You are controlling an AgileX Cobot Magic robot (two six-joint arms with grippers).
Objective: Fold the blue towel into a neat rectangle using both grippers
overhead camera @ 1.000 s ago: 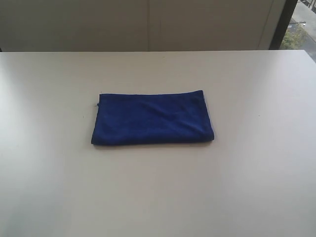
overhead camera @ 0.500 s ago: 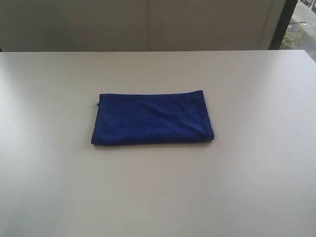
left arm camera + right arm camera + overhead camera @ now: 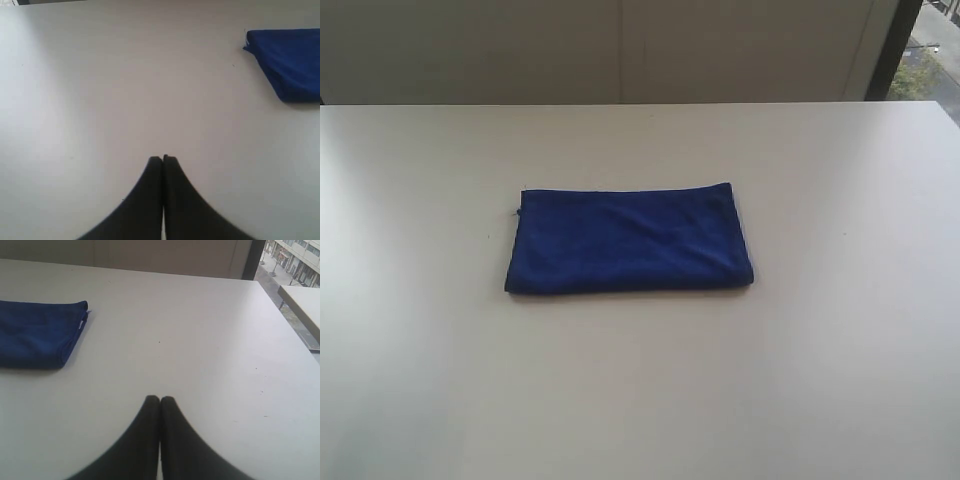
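The blue towel [image 3: 629,239] lies folded into a flat rectangle at the middle of the white table [image 3: 820,380]. Both claws, left [image 3: 163,159] and right [image 3: 160,399], are pressed together, holding nothing, well apart from it.

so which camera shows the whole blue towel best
The exterior view: the folded royal-blue terry towel lies whole on the white table, all four edges visible. Each wrist view catches only one end of it, cut off by the picture edge.

No readable text
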